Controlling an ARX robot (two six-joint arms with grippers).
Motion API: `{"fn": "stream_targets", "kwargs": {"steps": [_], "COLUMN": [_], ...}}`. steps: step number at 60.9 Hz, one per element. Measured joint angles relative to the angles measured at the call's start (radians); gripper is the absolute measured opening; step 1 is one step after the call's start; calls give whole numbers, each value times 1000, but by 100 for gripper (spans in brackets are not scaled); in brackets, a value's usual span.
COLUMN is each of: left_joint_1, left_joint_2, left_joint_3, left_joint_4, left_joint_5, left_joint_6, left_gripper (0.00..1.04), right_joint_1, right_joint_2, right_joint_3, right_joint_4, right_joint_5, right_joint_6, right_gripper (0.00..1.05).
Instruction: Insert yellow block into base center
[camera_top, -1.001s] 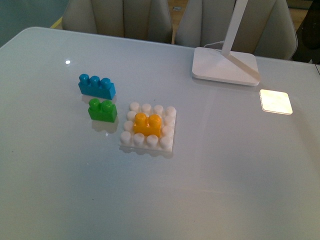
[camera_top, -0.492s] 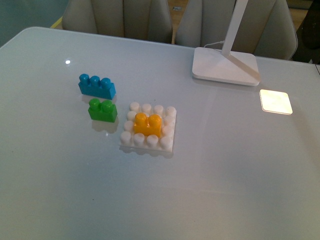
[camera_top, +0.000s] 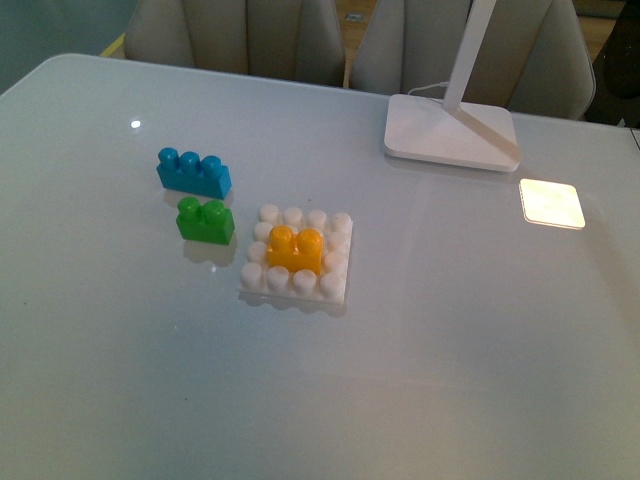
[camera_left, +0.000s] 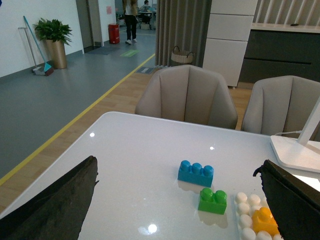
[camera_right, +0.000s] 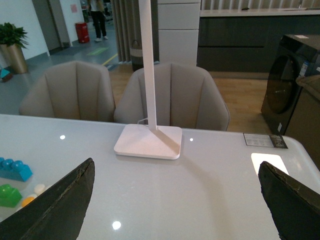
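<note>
The yellow block (camera_top: 296, 248) sits on the middle studs of the white base (camera_top: 297, 258), studs up. In the left wrist view the yellow block (camera_left: 264, 221) and the base (camera_left: 246, 210) show partly behind one dark finger. My left gripper (camera_left: 177, 200) is open, held well above and back from the table, with nothing between its fingers. My right gripper (camera_right: 177, 200) is open too, held back from the table, well short of the lamp. Neither arm shows in the front view.
A green two-stud brick (camera_top: 205, 220) lies just left of the base, a blue three-stud brick (camera_top: 194, 171) behind it. A white lamp foot (camera_top: 450, 132) stands at the back right, with a glowing square patch (camera_top: 551, 203) beside it. Chairs line the far edge.
</note>
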Motion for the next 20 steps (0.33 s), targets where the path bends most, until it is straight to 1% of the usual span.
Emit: {"fn": "stream_targets", "kwargs": {"steps": [20], "left_joint_1": [0], "left_joint_2": [0], "left_joint_3": [0], "left_joint_4": [0], "left_joint_5": [0], "left_joint_6": [0], "left_gripper": [97], "right_joint_1": [0], "right_joint_2": [0], "right_joint_3": [0], "right_joint_4": [0], "right_joint_5": [0], "right_joint_6": [0], "right_gripper": [96]}}
